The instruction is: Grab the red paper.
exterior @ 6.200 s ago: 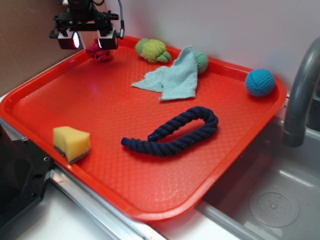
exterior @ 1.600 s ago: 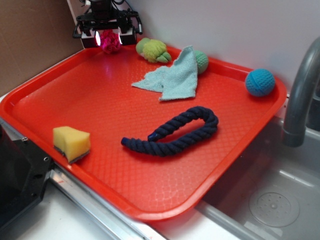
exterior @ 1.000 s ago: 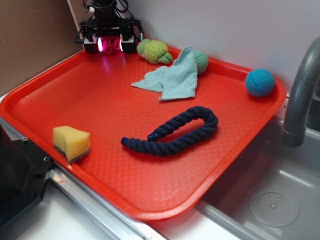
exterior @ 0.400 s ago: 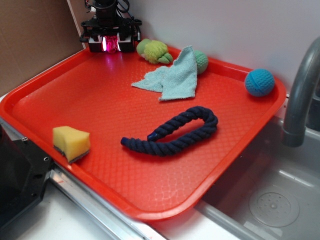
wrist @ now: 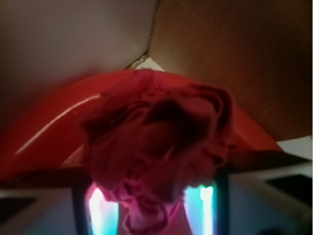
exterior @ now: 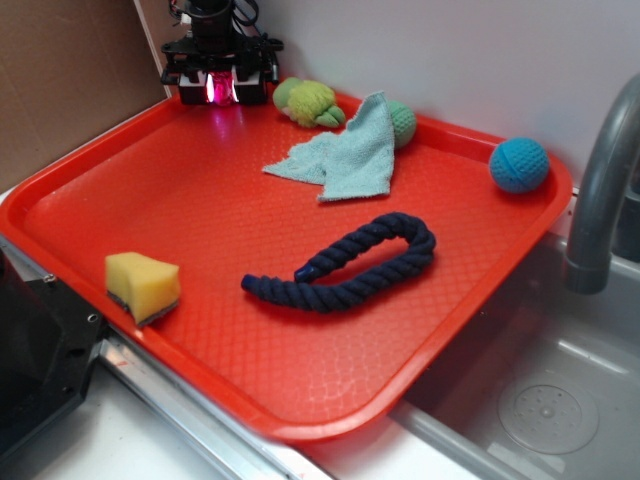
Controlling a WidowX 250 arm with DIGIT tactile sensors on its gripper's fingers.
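Note:
The red paper [exterior: 218,90], a small dark-red wrinkly wad, sits in the back left corner of the orange-red tray [exterior: 180,200]. My gripper [exterior: 220,86] is down over it with a finger on each side, closed in on the wad. In the wrist view the red paper [wrist: 156,142] fills the middle of the frame and sits between the two lit pads [wrist: 100,210] of my gripper [wrist: 152,198]. The tray's raised rim [wrist: 54,132] curves right behind the wad.
On the tray lie a green-yellow plush [exterior: 308,101], a teal cloth [exterior: 345,155], a green ball [exterior: 403,120], a blue ball [exterior: 519,164], a navy rope [exterior: 350,263] and a yellow sponge [exterior: 143,286]. A cardboard wall [exterior: 70,70] stands left. A faucet [exterior: 600,190] and sink [exterior: 530,400] are right.
My gripper moved right and back to the tray's corner, came down over the red paper, and its fingers have drawn in from open to tight against the wad.

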